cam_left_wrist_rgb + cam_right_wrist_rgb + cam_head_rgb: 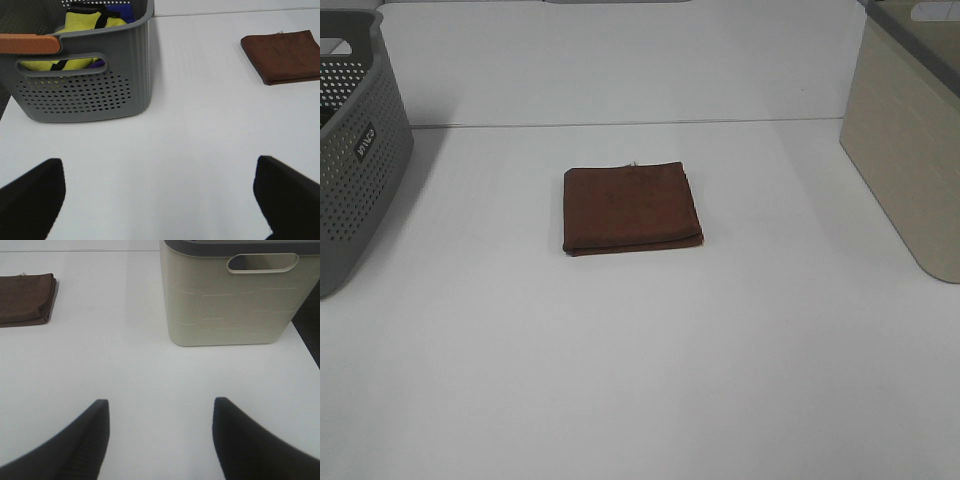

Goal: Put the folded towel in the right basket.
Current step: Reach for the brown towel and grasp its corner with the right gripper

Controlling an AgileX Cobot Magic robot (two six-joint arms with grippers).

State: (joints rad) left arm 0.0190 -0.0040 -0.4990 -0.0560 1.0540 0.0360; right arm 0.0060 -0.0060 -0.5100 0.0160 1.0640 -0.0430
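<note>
Currently both my jaws are spread wide holding nothing, folded towel [632, 208] flat on the table [640, 380], beige right basket [910, 150] well apart from it.

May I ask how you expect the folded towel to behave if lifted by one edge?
Probably floppy: the folded brown towel lies in soft layers, so an edge pinch may let it droop or unfold. It looks thin, likely light. Pushed on the smooth table, it might bunch.
</note>
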